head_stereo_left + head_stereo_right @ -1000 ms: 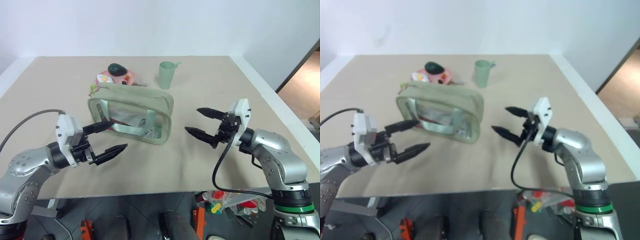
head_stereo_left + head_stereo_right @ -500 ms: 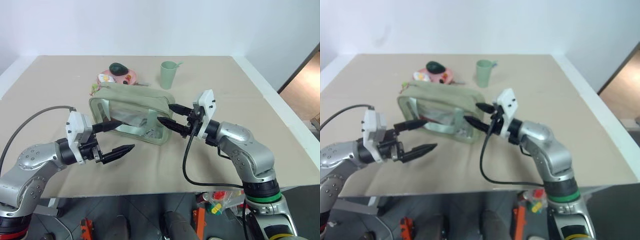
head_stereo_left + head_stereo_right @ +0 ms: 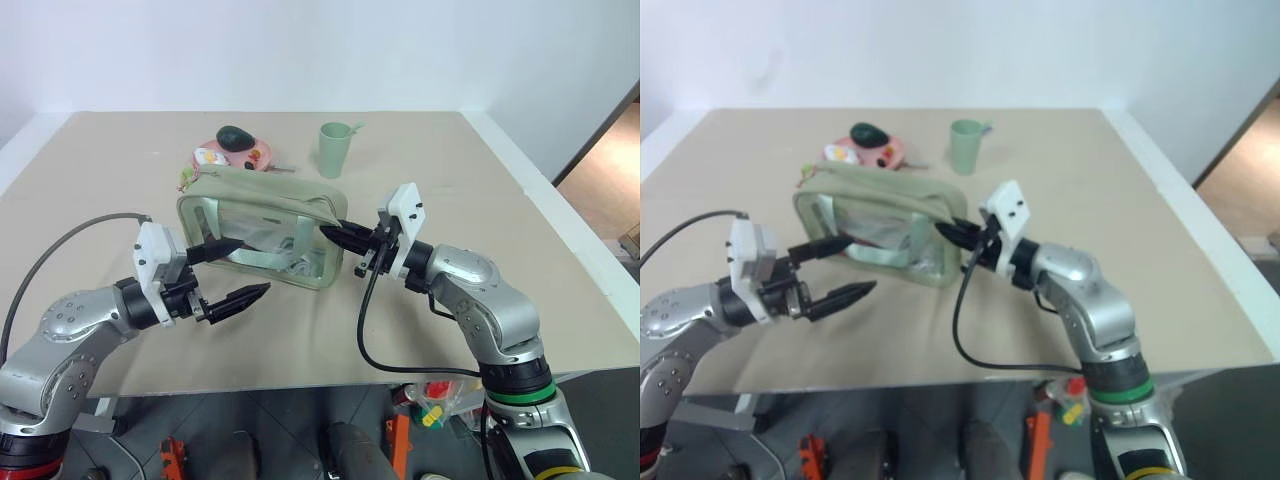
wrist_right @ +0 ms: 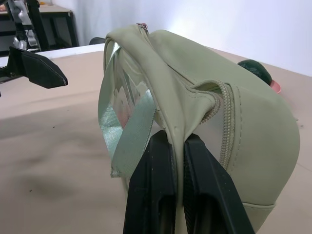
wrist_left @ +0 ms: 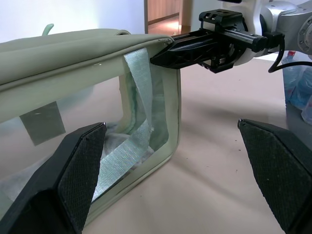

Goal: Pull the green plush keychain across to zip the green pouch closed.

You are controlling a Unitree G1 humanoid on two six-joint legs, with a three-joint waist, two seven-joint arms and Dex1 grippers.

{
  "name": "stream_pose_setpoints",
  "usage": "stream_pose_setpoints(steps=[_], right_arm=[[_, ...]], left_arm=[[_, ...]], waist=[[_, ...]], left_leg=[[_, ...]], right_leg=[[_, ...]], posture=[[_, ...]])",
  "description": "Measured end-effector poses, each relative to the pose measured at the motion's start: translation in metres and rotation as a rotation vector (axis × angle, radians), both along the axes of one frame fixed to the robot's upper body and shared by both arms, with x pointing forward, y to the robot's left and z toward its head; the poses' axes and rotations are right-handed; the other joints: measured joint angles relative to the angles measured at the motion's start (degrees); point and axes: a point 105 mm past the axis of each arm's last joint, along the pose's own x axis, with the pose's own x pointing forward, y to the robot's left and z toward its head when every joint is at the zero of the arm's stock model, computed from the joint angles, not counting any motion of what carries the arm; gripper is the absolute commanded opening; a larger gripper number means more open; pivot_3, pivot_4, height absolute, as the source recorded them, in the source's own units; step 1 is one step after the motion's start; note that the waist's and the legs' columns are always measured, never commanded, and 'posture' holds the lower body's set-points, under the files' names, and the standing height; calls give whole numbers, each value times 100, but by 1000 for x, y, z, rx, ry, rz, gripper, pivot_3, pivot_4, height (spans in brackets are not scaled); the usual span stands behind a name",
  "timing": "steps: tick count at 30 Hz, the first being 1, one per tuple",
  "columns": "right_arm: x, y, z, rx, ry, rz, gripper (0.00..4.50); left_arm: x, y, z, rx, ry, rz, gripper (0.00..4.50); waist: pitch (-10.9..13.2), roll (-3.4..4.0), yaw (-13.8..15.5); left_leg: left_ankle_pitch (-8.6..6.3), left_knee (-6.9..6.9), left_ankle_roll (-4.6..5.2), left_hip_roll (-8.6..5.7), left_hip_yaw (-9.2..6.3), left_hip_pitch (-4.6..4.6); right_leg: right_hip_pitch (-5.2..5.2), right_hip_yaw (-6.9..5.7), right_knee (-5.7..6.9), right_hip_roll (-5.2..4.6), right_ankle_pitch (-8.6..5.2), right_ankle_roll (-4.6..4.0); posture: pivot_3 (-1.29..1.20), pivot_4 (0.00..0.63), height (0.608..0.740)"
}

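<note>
The left end effector point(image 3: 232, 270) hangs level above the bench point(image 3: 420, 300), just in front of the near left corner of the green pouch point(image 3: 262, 228), its two black fingers point(image 5: 80, 170) spread wide with nothing between them. One finger reaches toward the pouch's clear front panel; whether it touches is hard to tell from the head views.

The green pouch stands upright on the bench, long side toward the robot, with a woven green strap point(image 5: 139, 97) running down its transparent face. At its far left top corner sits a small fuzzy yellow-green lump, probably the green plush keychain point(image 3: 186, 178), though it is too small to make out well. Behind the pouch lie a pink plate point(image 3: 258, 155) with a dark green lump point(image 3: 235, 137) on it.

The right end effector point(image 3: 335, 235) comes in level at the pouch's right end, its fingers point(image 4: 161, 195) pinched together on a fold of the pouch's soft fabric edge near the top corner, beside the zipper teeth point(image 4: 225, 122). A pale green cup point(image 3: 334, 148) stands farther back, well apart from the pouch.
</note>
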Motion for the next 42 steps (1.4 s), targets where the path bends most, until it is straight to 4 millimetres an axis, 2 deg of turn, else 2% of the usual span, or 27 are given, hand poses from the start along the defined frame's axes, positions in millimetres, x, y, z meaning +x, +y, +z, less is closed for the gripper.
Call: stream_pose_setpoints(steps=[5,12,16,20,22,24,28,31,33,39,42], right_arm=[[-8,-4,7,-49,-43,88,26],[3,-52,21,-163,-109,176,26],[12,-71,13,-189,-112,185,26],[14,-73,10,-198,-128,184,26],[11,-74,6,-194,-133,181,26],[8,-76,-1,-190,-119,168,26],[6,-76,-3,-189,-116,162,26],[3,-72,2,-192,-134,167,26],[2,-70,3,-193,-142,172,26],[-1,-63,8,-183,-156,182,26],[-1,-62,8,-180,-159,182,26]], left_arm=[[0,-1,-2,0,8,-2,4500],[1,-2,1,-1,0,-4,4500],[1,-6,3,-2,6,-11,4500],[-2,-10,8,-39,41,-12,4500],[-2,0,19,-112,63,56,4500],[-3,21,33,-203,77,161,4500],[-3,56,40,-261,87,325,4500],[17,90,36,-254,63,497,4500],[29,100,29,-246,63,554,4500],[69,89,0,-297,175,549,4500],[77,86,-5,-335,226,524,4500]], waist=[[1,1,1],[1,0,6],[2,0,0],[2,1,-1],[2,-1,-2],[3,0,-10],[3,1,0],[3,1,2],[3,1,2],[2,-2,-22],[2,-1,-25]], left_leg=[[0,0,0,-1,1,-3],[0,1,1,-6,3,0],[-1,-1,1,-3,2,1],[-1,-2,2,-1,0,0],[-2,-2,3,4,-2,0],[-5,-2,7,7,-1,3],[-4,1,8,3,-1,10],[1,6,7,0,-2,23],[7,7,3,-2,-2,24],[7,5,2,0,9,19],[1,-5,7,8,6,13]], right_leg=[[-1,0,-1,-2,0,0],[2,1,-4,-4,-1,0],[1,1,-3,0,0,1],[0,2,-1,0,12,22],[1,-1,-1,2,13,25],[0,-1,2,2,13,24],[2,-3,7,3,0,-4],[12,-4,8,5,4,-10],[13,-4,8,4,7,-11],[7,6,8,6,14,-2],[-2,7,10,17,22,14]], posture=[[0,150,740],[0,150,740],[0,150,740],[0,150,740],[0,150,740],[0,150,740],[0,150,740],[0,150,740],[0,150,740],[0,150,740],[0,150,740]])
